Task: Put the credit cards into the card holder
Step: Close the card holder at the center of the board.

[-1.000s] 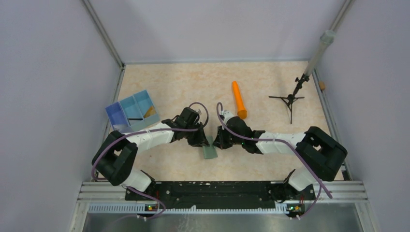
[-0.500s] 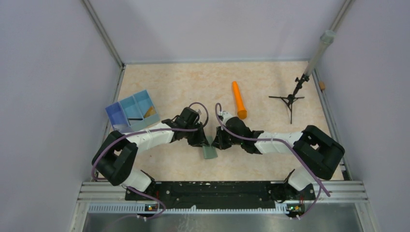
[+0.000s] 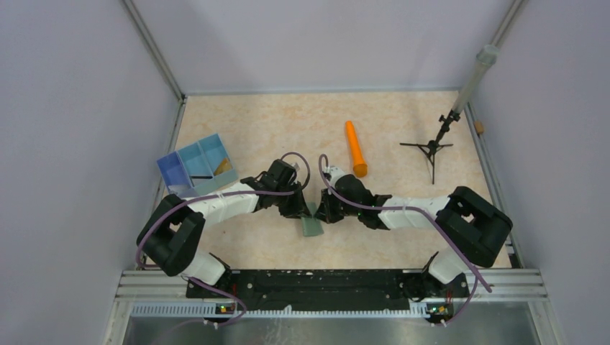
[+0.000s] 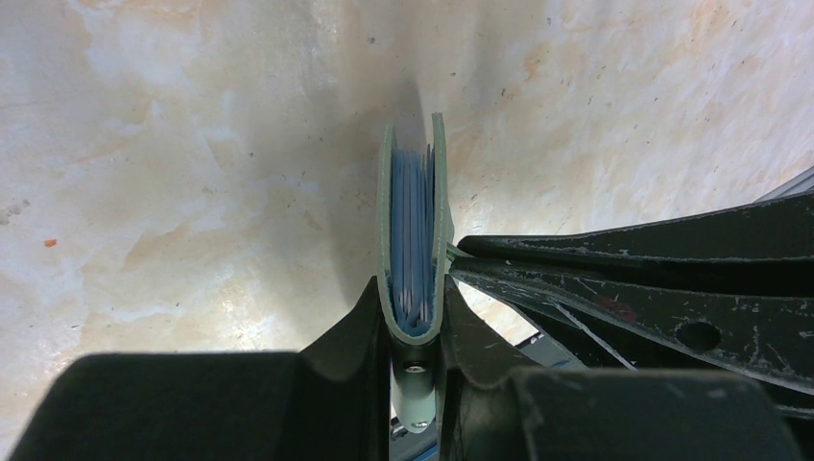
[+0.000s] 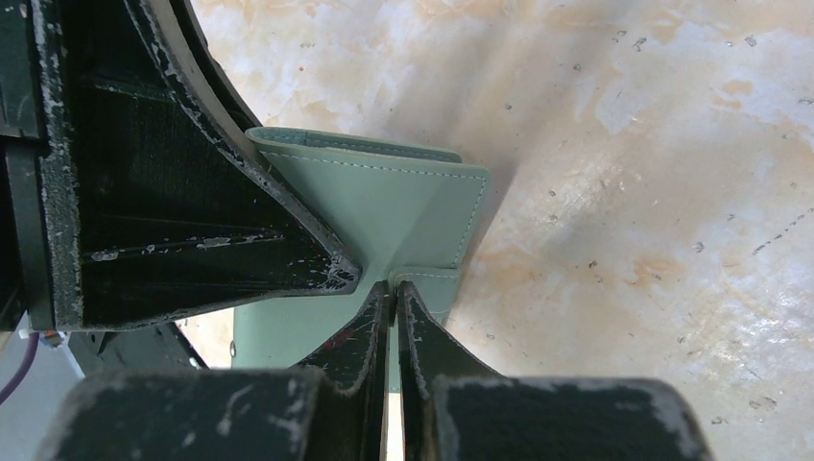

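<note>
The card holder [image 3: 313, 226] is seen at the middle of the tabletop [image 3: 273, 129], toward the near edge, caught between the two arms. It is gripped by the left hand [image 3: 306, 210] from the left. In the left wrist view the card holder [image 4: 413, 226] is shown edge-on: two grey-green covers, folded almost flat, with a stack of thin pale blue leaves packed between them. The fold is clamped by the left hand [image 4: 413, 300], one finger on each cover.

From the right, the right hand [image 3: 321, 212] is brought in against it. In the right wrist view the card holder [image 5: 384, 192] is seen from outside: a smooth grey-green face, pale stitching along its edges, and a small flap midway along its right edge. That flap is nipped by the right hand [image 5: 394, 288], whose fingers are pressed nearly together.

Whether the card holder touches the tabletop cannot be told.

Far left, a tan piece [image 3: 224, 164] is seen in the right compartment of a blue tray [image 3: 173, 172]; it is too small to be made out as a card.
</note>
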{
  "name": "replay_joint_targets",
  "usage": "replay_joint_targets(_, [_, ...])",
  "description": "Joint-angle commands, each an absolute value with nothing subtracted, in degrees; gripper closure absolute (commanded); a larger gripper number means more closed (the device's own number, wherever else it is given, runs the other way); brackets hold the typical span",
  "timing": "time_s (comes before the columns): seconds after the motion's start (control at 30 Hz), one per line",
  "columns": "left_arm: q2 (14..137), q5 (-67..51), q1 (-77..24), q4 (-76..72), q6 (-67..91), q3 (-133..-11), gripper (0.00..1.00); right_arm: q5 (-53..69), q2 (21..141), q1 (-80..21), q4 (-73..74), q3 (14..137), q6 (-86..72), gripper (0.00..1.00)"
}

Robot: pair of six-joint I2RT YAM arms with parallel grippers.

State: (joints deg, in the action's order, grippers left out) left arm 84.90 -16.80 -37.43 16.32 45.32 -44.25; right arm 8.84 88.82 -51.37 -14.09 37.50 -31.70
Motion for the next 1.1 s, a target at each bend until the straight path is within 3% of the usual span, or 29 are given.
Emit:
replay_joint_targets(0.0, [85.38, -13.89, -37.07, 18.11, 44.21, -42.97, 1.00, 11.10, 88.89, -53.36, -16.90, 37.95, -31.54, 1.00])
replay_joint_targets(1.07, [85.58, -15.25, -37.07, 16.20, 45.24, -42.30, 1.00, 6.49, 91.48, -57.39, -14.07, 43.44, -31.35, 1.00])
